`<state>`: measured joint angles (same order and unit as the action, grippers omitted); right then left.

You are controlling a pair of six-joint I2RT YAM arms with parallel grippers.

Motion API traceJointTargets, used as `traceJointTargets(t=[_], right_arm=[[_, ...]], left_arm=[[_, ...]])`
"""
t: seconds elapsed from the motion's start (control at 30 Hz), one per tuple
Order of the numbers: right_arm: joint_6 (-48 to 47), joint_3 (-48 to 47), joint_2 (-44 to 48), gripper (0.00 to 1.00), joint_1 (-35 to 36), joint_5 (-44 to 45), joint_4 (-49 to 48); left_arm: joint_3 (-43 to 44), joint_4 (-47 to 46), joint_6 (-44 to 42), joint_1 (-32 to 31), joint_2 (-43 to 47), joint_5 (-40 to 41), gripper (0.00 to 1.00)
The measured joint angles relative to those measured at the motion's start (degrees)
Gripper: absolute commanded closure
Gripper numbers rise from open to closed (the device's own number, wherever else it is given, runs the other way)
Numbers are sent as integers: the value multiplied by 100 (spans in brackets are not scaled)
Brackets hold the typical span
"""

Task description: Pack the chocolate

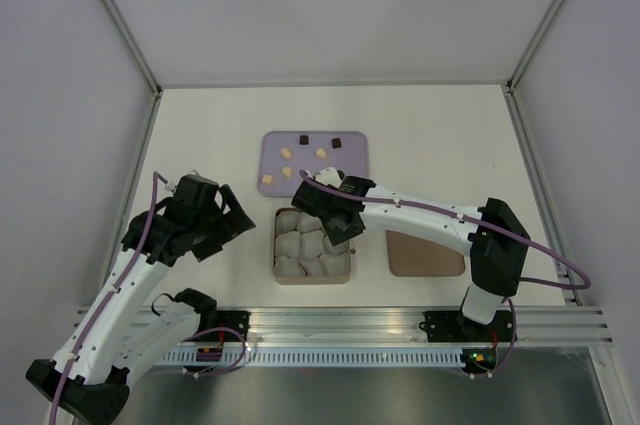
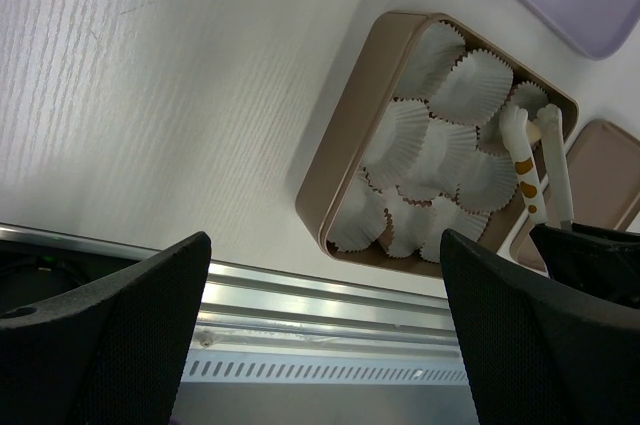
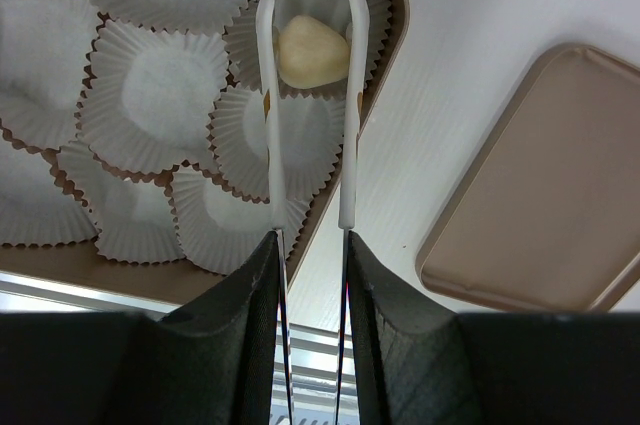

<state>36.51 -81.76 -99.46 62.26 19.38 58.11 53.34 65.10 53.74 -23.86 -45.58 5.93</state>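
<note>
**A:** Near edge first. The arms?

**B:** The left gripper (image 2: 322, 250) has its jaws spread as wide as they go and carries nothing. It hangs over bare worktop (image 2: 180, 75), left of the box (image 2: 335, 165). The right gripper (image 3: 312, 245) reaches in from the right, its fingers pressed together on the handles of white tongs (image 3: 347, 115).

**A:** And the tongs?

**B:** The tips pinch one pale chocolate (image 3: 312, 50). It sits above a paper cup in the box's far right corner. I cannot tell whether it touches the bottom of the cup.

**A:** The box itself?

**B:** Tan and shallow with rounded corners. It lies close to the worktop's near edge, about midway along it. It is crammed with white frilled paper cups (image 3: 160, 85), their rims crowding and overlapping.

**A:** To its right?

**B:** A flat brown lid (image 1: 425, 253), just beside the box with a strip of worktop between them. It lies along the same near edge.

**A:** Farther back?

**B:** A lilac tray (image 1: 355, 167), just beyond the box's far side, towards the middle of the worktop. It holds six loose pieces, none touching another. Two dark cubes (image 1: 305, 138) lie along the tray's far edge. Four pale cubes (image 1: 287, 153) lie in front of those, spreading from mid-tray towards its near left corner.
</note>
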Motion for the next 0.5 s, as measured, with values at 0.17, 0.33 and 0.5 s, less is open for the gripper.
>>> traceJointTargets(t=[0.17, 0.33, 0.5], right_arm=[[94, 26, -17, 75, 15, 52, 9], [149, 87, -17, 75, 15, 103, 13], [184, 144, -17, 75, 15, 129, -28]], left_arm=[[-9, 0, 0, 0, 0, 0, 0], [-9, 0, 0, 0, 0, 2, 0], [-11, 0, 0, 0, 0, 7, 1]])
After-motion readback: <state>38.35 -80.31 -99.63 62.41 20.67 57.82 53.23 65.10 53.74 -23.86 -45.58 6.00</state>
